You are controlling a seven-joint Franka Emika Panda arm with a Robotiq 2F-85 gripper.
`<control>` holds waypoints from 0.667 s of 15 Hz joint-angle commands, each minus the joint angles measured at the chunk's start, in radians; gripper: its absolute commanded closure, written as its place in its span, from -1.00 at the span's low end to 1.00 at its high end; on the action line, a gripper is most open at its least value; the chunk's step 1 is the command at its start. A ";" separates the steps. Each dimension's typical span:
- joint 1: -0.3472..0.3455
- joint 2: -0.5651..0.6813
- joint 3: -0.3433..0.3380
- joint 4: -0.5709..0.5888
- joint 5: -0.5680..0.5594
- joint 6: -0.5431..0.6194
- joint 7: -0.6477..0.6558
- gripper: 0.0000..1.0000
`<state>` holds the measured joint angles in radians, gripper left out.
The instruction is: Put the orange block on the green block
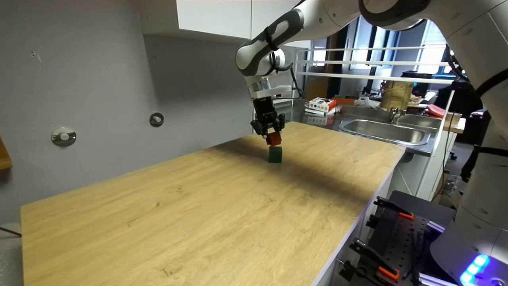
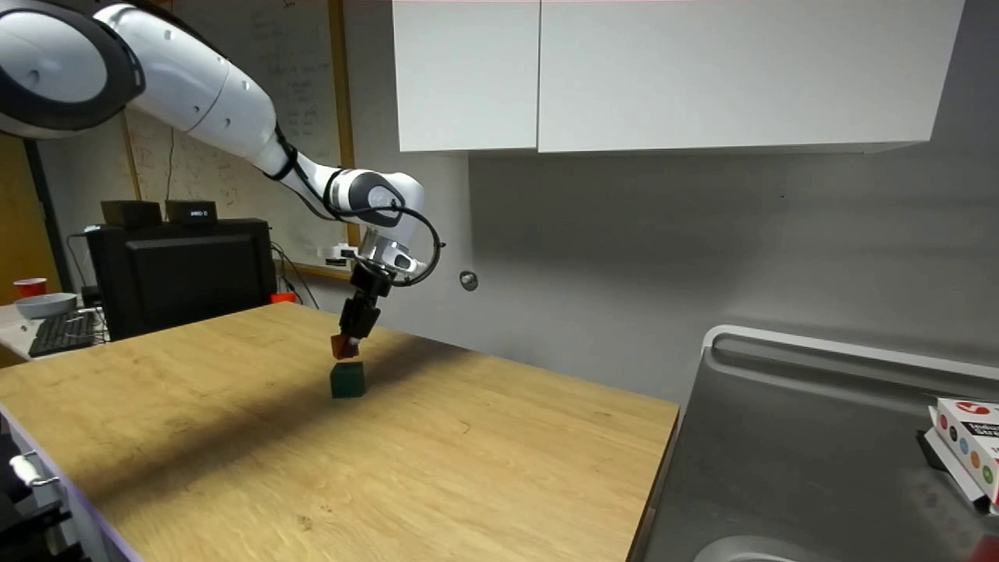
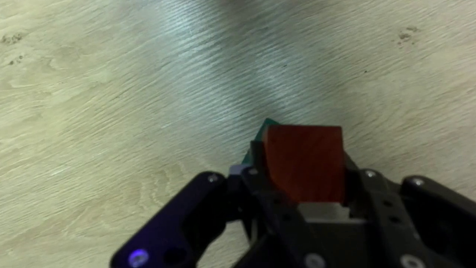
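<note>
Exterior view: the arm (image 1: 327,20) arched from right, tilted claw (image 1: 271,132) pinching orange block (image 1: 274,139), seemingly just above green block (image 1: 275,155).

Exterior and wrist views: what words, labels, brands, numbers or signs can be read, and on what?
Nothing reads for certain.
White box with coloured dots: lettering blurred and cut off; red emblem unclear.
Small black box with lit display: characters too small.
White whiteboard: handwriting too faint.
Reddish-orange cube and dark green cube: no text seen.
</note>
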<state>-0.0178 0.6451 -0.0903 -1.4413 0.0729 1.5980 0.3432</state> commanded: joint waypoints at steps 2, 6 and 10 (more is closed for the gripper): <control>-0.007 0.051 0.008 0.068 0.016 -0.037 -0.002 0.63; -0.012 0.068 0.008 0.067 0.023 -0.032 -0.004 0.63; -0.016 0.068 0.008 0.069 0.033 -0.036 -0.007 -0.45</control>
<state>-0.0220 0.6973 -0.0901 -1.4074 0.0849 1.5911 0.3424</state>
